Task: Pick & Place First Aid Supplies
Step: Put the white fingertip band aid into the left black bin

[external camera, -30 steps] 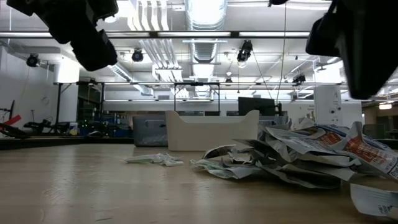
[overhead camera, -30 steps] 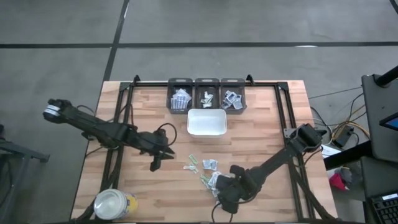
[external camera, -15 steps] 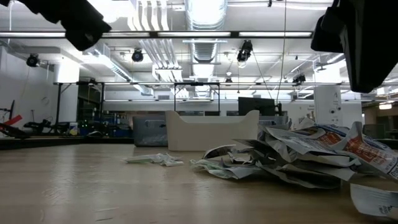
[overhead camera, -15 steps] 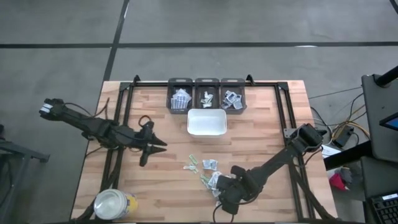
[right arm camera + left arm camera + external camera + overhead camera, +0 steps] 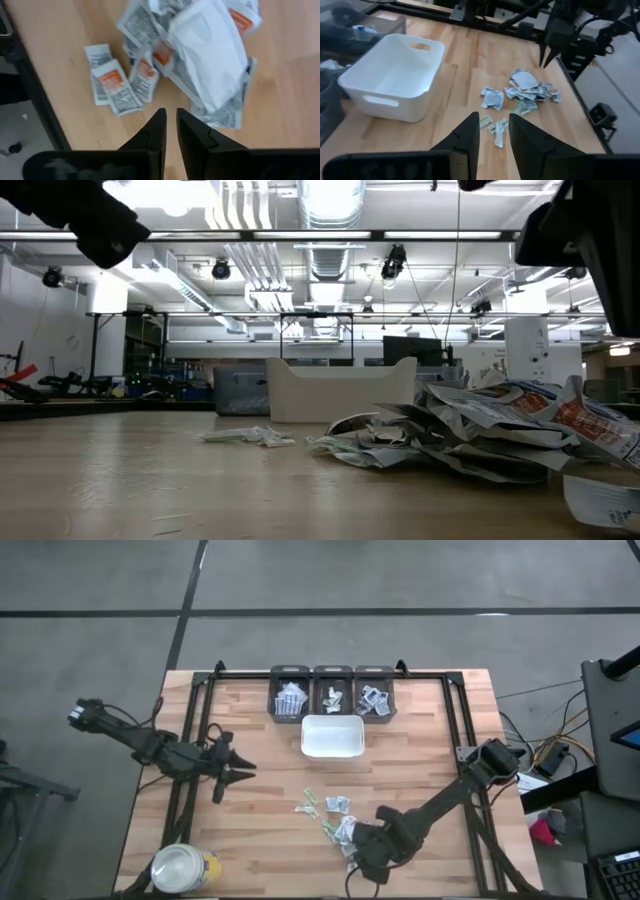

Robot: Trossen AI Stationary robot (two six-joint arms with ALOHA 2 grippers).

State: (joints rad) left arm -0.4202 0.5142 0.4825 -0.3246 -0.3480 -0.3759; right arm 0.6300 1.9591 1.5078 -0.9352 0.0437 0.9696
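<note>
The first aid supplies (image 5: 335, 815) lie as a loose heap of small packets on the front-centre of the wooden surface (image 5: 420, 740), just in front of the white tray (image 5: 332, 737), which holds nothing visible, so by this evidence the pick-and-place work is judged largely undone. The right gripper (image 5: 362, 858) hangs directly over the near edge of the heap with its jaws almost together and nothing between them. The left gripper (image 5: 238, 768) is raised well to the left of the packets, jaws slightly apart and holding nothing, while three dark bins (image 5: 332, 692) behind the tray already contain some packets.
</note>
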